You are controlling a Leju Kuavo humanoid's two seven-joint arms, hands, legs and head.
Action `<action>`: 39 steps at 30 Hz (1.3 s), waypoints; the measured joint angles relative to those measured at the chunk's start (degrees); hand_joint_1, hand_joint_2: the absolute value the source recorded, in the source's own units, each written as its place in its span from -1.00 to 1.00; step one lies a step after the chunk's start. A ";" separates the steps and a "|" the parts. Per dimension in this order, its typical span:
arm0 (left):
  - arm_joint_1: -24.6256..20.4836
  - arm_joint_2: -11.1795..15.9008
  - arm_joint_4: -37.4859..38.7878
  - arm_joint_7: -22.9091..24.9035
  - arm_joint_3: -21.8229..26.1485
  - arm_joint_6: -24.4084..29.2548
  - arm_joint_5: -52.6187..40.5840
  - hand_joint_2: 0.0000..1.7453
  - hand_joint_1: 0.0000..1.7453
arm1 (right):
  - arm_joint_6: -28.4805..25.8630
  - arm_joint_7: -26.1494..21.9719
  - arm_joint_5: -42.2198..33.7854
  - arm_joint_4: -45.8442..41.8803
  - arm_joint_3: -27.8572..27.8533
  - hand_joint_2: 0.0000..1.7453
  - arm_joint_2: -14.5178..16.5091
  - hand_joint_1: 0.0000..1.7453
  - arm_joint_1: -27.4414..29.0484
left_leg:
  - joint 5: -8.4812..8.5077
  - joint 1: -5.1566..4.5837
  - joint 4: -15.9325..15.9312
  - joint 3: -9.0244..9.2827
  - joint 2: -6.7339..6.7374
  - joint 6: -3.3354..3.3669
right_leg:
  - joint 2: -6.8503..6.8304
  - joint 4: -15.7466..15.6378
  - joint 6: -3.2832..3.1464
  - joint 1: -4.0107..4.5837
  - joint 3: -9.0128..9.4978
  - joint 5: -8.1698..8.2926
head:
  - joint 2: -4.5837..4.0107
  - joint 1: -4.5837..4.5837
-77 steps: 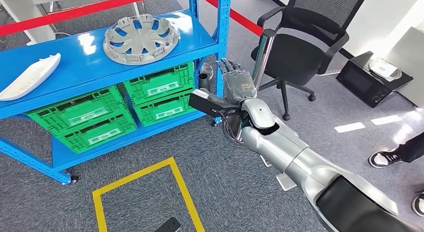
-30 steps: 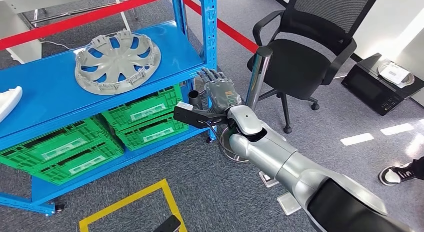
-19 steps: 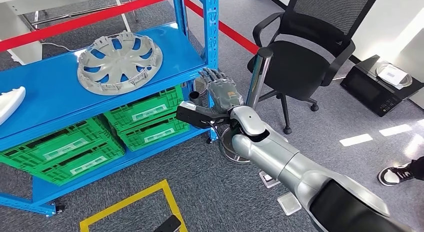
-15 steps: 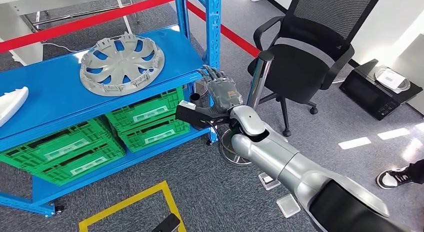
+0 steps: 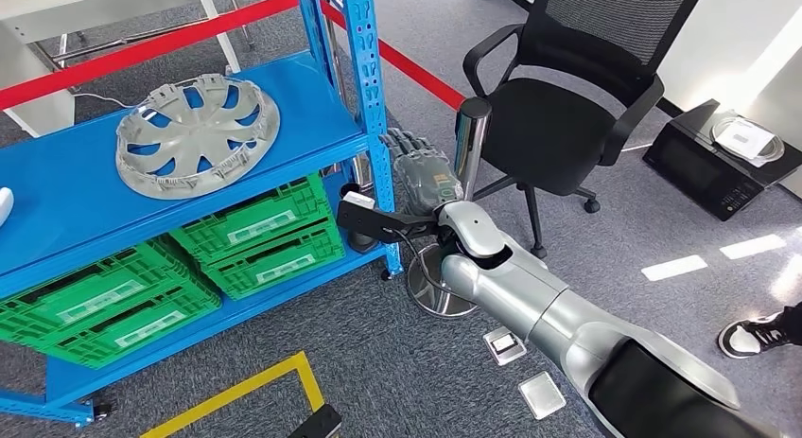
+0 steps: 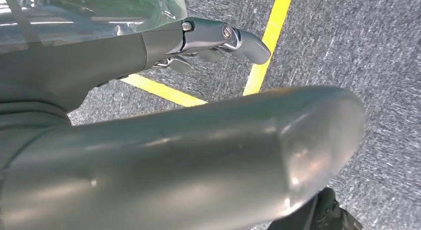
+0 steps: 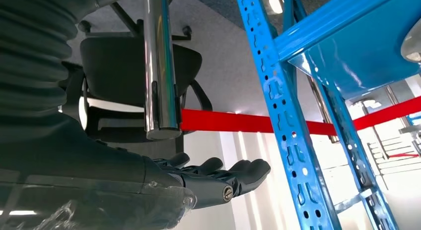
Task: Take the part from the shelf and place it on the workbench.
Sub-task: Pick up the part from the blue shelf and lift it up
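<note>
Reaching right hand (image 5: 423,170) out beside blue shelf post (image 5: 371,107), fingers spread, holding nothing; chrome pole (image 5: 469,147) just on other side. Hubcap (image 5: 197,133) flat on upper shelf (image 5: 57,197), well apart from hand. Left hand (image 6: 218,38) over carpet, fingers loosely apart.

We are stretching our right arm (image 5: 530,301) forward, its right hand (image 5: 423,170) flat, empty, fingers (image 7: 238,173) extended together. Our left hand (image 6: 218,38) is hanging down, fingers slightly curled, holding nothing.
</note>
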 joint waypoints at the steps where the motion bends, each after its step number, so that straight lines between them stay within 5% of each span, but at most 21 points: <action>1: 0.06 -0.01 0.00 0.00 0.04 0.00 0.00 -1.00 -1.00 | 0.03 0.00 0.00 0.00 0.03 1.00 -0.01 -1.00 0.09 | -0.25 -0.15 2.69 -2.02 0.00 0.28 | 0.00 -0.02 -0.16 0.22 0.21 -0.16 | 0.00 -0.01; 2: 0.13 0.01 0.01 0.00 0.09 0.01 0.00 -1.00 -1.00 | 0.04 0.00 0.00 0.00 0.05 1.00 -0.02 -1.00 0.16 | 0.54 -0.31 3.44 -3.18 0.00 0.62 | 0.03 -0.02 -0.28 0.44 0.42 -0.31 | 0.00 -0.02; 4: 0.17 0.03 0.01 -0.01 0.21 0.03 0.00 -1.00 -1.00 | 0.06 0.00 0.00 -0.06 0.02 1.00 -0.02 -1.00 0.18 | 5.06 -0.80 -1.11 -2.51 0.00 1.55 | 0.15 -0.03 -0.28 0.76 1.06 -0.67 | 0.00 0.00; 6: 0.11 0.03 0.00 -0.02 0.27 0.06 0.00 -1.00 -1.00 | 0.07 0.01 0.00 -0.19 0.01 0.00 -0.01 -1.00 0.08 | 8.77 -1.40 -7.45 -0.27 -0.01 2.40 | 0.16 -0.13 0.00 0.98 1.65 -0.98 | 0.00 0.01; 8: 0.05 0.01 0.00 -0.02 0.29 0.06 0.00 -1.00 -1.00 | 0.09 0.02 0.00 -0.29 0.00 -1.00 -0.04 -1.00 0.02 | 9.11 -1.80 -10.41 0.83 -0.06 2.79 | 0.05 -0.39 0.60 1.02 1.72 -0.93 | 0.00 -0.03; 10: 0.05 0.02 -0.01 -0.03 0.32 0.06 0.00 -1.00 -1.00 | 0.07 0.02 0.00 -0.36 -0.03 -1.00 -0.10 -1.00 0.03 | 8.97 -1.91 -11.48 1.05 -0.21 2.87 | -0.10 -0.81 1.14 0.99 1.74 -0.78 | 0.00 -0.09; 14: 0.12 -0.01 -0.01 -0.19 0.35 0.06 0.00 -1.00 -1.00 | -0.67 -0.33 -0.05 -0.45 -0.07 -1.00 -0.15 -1.00 -0.07 | 9.26 -1.67 -12.01 1.22 -0.37 2.43 | -0.23 -1.43 -0.32 1.19 2.18 -0.49 | 0.00 0.01; 15: 0.13 -0.04 -0.01 -0.21 0.35 0.06 0.00 -1.00 -1.00 | -0.94 -0.52 -0.16 -0.45 -0.09 -1.00 -0.16 -1.00 -0.06 | 9.24 -1.68 -12.00 1.25 -0.38 2.56 | -0.22 -1.60 -0.25 1.21 2.30 -0.43 | 0.00 0.05; 25: 0.18 -0.05 -0.01 -0.23 0.37 0.07 -0.02 -1.00 -1.00 | -1.78 -0.96 -0.87 -0.44 -0.37 -1.00 -0.26 -1.00 0.19 | 9.00 -1.80 -11.92 1.25 -0.39 3.24 | -0.21 -2.38 1.15 1.16 2.67 -0.24 | 0.00 0.13; 30: 0.21 0.01 -0.01 -0.29 0.41 0.07 -0.05 -1.00 -1.00 | -1.74 -0.93 -0.87 -0.52 -0.43 -1.00 -0.27 -1.00 0.15 | 9.45 -1.72 -13.28 2.23 -0.62 4.35 | -0.40 -2.96 2.50 0.85 3.17 -0.43 | 0.00 0.09; 32: 0.18 -0.01 -0.01 -0.36 0.45 0.08 -0.09 -1.00 -1.00 | -1.69 -0.91 -0.86 -0.58 -0.46 -1.00 -0.31 -1.00 0.05 | 9.93 -1.34 -14.46 3.21 -0.76 4.57 | -0.37 0.43 2.62 0.84 1.73 -2.44 | 0.00 0.20; 35: 0.16 0.02 -0.01 -0.39 0.49 0.09 -0.11 -1.00 -1.00 | -1.58 -0.90 -0.85 -0.59 -0.41 -1.00 -0.34 -1.00 0.38 | 9.74 -1.19 -14.58 3.61 -1.59 4.36 | -0.35 10.16 3.00 0.38 -3.38 -6.01 | 0.00 0.30; 37: 0.23 0.03 -0.01 -0.39 0.52 0.09 -0.11 -1.00 -1.00 | -1.54 -0.87 -0.85 -0.59 -0.39 -1.00 -0.40 -1.00 0.67 | 9.29 -0.84 -14.17 3.71 -2.74 3.71 | -0.26 10.15 3.45 -0.15 -3.88 -4.32 | 0.00 0.32; 39: 0.23 0.05 0.00 -0.40 0.59 0.09 -0.12 -1.00 -1.00 | -1.41 -0.84 -0.85 -0.58 -0.42 -1.00 -0.52 -1.00 0.62 | 8.47 -0.21 -13.30 3.70 -4.00 2.68 | 1.09 4.11 4.06 -0.77 -1.17 -0.86 | 0.00 0.32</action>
